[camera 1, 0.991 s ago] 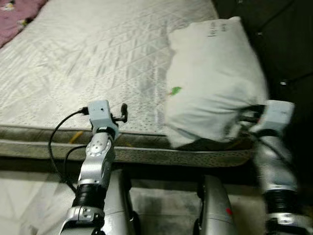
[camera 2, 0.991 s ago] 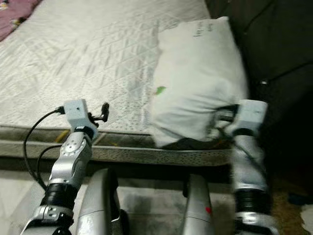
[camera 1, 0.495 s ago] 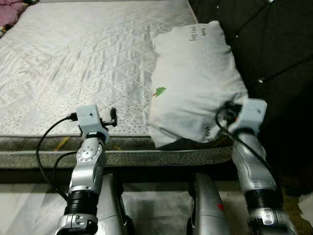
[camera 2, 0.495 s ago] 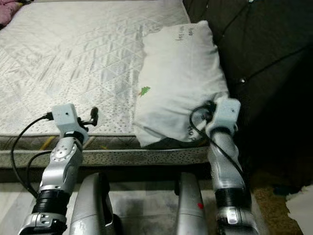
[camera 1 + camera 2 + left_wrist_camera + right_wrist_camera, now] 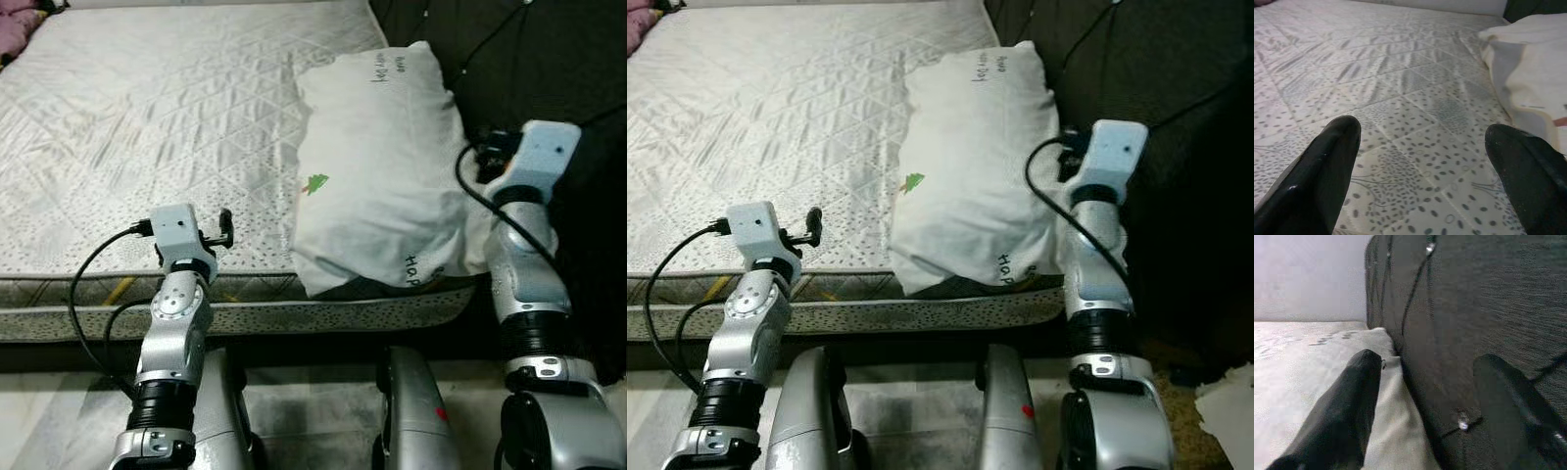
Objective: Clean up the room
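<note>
A white pillow (image 5: 387, 176) is lying flat on the bare quilted mattress (image 5: 167, 127), along its right edge and against the dark tufted headboard (image 5: 549, 59). Its near end is overhanging the mattress's front edge at the right corner. Small dark lettering and a little green mark are showing on its wrinkled cover.

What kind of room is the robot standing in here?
Most likely a bedroom. A bare quilted mattress lies in front of the robot, a white pillow rests at its end, and a dark tufted headboard stands behind the pillow.
</note>
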{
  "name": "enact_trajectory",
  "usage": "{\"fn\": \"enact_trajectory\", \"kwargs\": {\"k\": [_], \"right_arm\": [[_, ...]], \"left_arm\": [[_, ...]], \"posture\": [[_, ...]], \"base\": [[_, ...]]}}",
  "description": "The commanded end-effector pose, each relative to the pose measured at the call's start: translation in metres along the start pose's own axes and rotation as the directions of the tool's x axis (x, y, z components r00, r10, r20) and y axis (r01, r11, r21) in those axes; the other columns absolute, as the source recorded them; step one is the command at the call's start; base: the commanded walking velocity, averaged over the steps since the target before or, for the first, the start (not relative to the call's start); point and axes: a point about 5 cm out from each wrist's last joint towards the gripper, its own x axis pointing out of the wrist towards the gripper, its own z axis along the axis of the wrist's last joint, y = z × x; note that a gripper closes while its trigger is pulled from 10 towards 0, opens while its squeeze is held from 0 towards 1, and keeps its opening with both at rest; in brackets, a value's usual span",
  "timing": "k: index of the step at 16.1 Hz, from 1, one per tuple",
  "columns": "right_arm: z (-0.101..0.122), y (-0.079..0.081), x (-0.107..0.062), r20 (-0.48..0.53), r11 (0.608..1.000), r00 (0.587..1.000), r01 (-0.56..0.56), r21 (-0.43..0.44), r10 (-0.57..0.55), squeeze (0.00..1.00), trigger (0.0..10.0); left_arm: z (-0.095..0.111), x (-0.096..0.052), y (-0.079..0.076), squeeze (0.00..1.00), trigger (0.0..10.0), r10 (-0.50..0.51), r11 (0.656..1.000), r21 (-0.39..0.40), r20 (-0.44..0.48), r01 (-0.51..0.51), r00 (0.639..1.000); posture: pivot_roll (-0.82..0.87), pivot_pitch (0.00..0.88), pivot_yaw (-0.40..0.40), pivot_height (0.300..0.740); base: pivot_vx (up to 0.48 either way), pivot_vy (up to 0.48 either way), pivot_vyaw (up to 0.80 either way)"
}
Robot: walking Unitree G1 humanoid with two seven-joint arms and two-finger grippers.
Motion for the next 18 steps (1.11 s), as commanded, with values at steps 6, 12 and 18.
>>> {"fn": "enact_trajectory", "kwargs": {"k": [6, 12, 18], "right_arm": [[-0.116, 0.035, -0.062, -0.657, 0.975, 0.739, -0.001, 0.224, 0.151, 1.0, 10.0], [-0.015, 0.026, -0.008, -0.119, 0.935, 0.989, -0.044, 0.353, 0.091, 1.0, 10.0], [0.023, 0.043, -0.031, 0.073, 0.926, 0.969, -0.248, 0.287, 0.237, 1.0, 10.0]], "left_arm": [[-0.001, -0.001, -0.003, 0.0, 10.0, -0.011, 1.0, 0.0, -0.023, 0.011, 1.0], [0.002, 0.0, -0.006, 0.0, 10.0, -0.013, 1.0, 0.0, -0.012, 0.013, 1.0], [0.006, 0.002, -0.005, 0.0, 10.0, -0.017, 1.0, 0.002, 0.007, 0.017, 1.0]], "posture": [[-0.07, 0.108, 0.025, 0.53], [-0.07, 0.085, 0.028, 0.53], [-0.07, 0.065, 0.031, 0.53]], "base": [[0.0, 0.0, 0.0], [0.0, 0.0, 0.0], [0.0, 0.0, 0.0]]}}
